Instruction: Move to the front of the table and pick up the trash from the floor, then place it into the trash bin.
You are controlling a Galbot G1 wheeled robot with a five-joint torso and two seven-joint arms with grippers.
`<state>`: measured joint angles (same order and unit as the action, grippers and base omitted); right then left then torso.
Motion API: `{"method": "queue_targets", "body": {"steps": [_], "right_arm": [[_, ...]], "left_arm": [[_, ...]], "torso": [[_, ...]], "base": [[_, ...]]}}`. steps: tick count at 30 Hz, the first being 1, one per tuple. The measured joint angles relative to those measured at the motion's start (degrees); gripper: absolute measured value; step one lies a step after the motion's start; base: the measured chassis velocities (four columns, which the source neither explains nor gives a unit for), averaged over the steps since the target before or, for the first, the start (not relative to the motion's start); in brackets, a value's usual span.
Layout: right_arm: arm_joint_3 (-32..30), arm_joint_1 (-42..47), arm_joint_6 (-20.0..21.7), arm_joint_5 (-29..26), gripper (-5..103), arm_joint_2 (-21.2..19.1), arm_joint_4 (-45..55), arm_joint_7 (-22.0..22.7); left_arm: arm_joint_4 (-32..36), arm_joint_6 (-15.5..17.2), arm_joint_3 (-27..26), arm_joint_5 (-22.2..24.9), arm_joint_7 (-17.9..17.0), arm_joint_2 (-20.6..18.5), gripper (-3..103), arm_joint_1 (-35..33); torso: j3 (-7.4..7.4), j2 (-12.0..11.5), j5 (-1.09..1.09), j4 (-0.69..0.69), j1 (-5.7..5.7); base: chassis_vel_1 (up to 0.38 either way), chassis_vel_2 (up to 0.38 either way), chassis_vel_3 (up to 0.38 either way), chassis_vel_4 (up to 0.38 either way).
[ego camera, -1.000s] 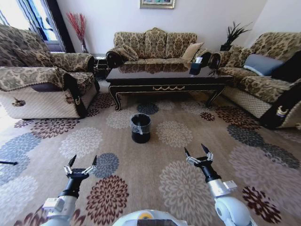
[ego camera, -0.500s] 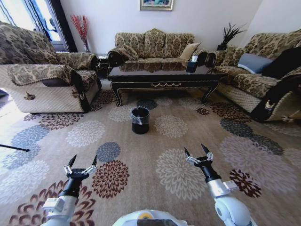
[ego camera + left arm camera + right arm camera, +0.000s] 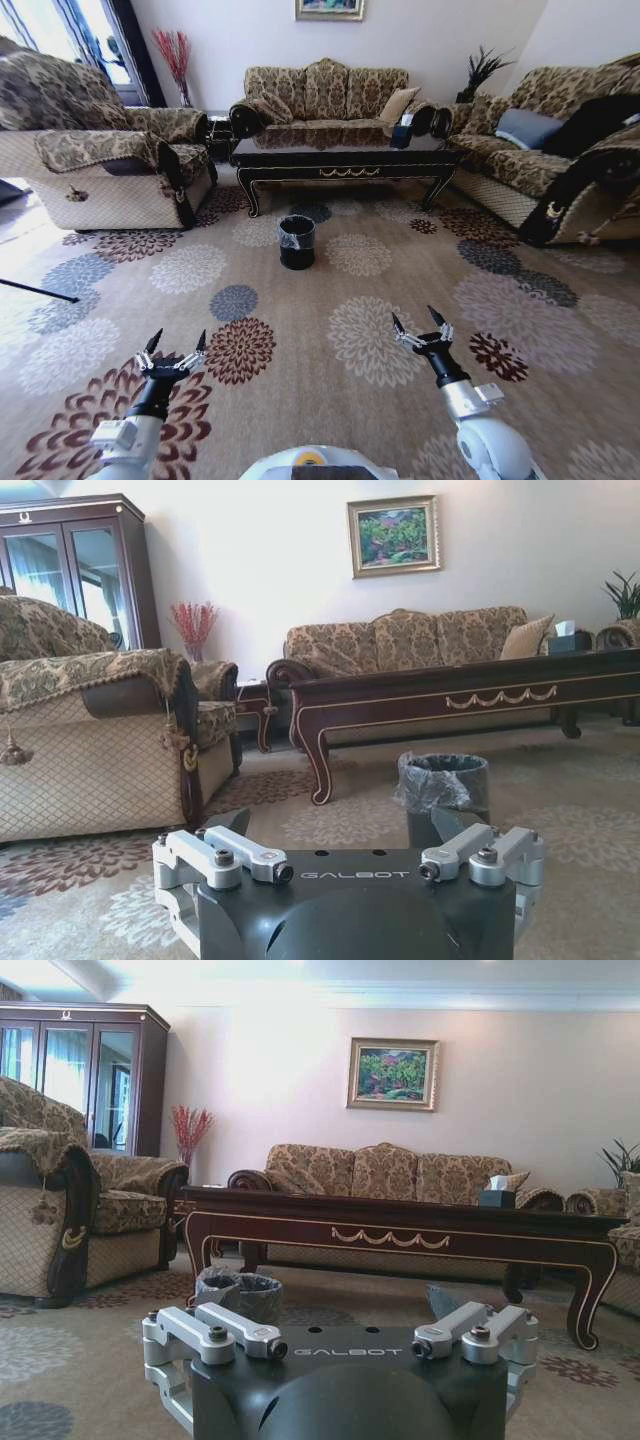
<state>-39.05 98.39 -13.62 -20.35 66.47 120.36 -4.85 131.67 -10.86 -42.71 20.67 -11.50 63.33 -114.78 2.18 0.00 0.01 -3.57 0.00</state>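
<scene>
a galbot wheeled robot faces a sitting room, its left pincer [image 3: 175,350] and right pincer [image 3: 420,325] both spread wide and empty, held low over the floor [image 3: 330,400] at about 7 and 5 o'clock in the head view. the one trash bin [image 3: 297,242], black with a grey liner, stands on the carpet at 12 o'clock, just in front of the one long dark table [image 3: 345,165], whose tabletop carries a single tissue box [image 3: 402,133]. no trash can be made out on the patterned carpet from here; the busy cream and maroon medallions could well hide white paper scraps, so the likeliest failure is overlooking litter or rolling over it on the approach. a second risk, judging by the layout, is nudging the light bin or clipping a curved table leg if the base drives in too close. count: two pincers, one bin, one table, three sofas, one framed picture [image 3: 330,9].
</scene>
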Motion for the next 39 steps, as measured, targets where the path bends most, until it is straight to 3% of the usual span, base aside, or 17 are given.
{"method": "queue_targets", "body": {"steps": [17,39], "right_arm": [[0.00,-0.01,0.00,0.00,100,0.00,0.00,0.00],[0.00,0.01,0.00,0.00,100,0.00,0.00,0.00]], "left_arm": [[0.00,0.00,0.00,0.00,0.00,0.00,100,0.00],[0.00,0.00,0.00,0.00,0.00,0.00,100,0.00]], "torso": [[-0.01,0.00,-0.01,0.01,0.00],[-0.01,0.00,-0.01,0.00,0.00]], "base": [[0.174,-0.172,-0.165,0.165],[0.039,-0.049,-0.040,0.051]]}}
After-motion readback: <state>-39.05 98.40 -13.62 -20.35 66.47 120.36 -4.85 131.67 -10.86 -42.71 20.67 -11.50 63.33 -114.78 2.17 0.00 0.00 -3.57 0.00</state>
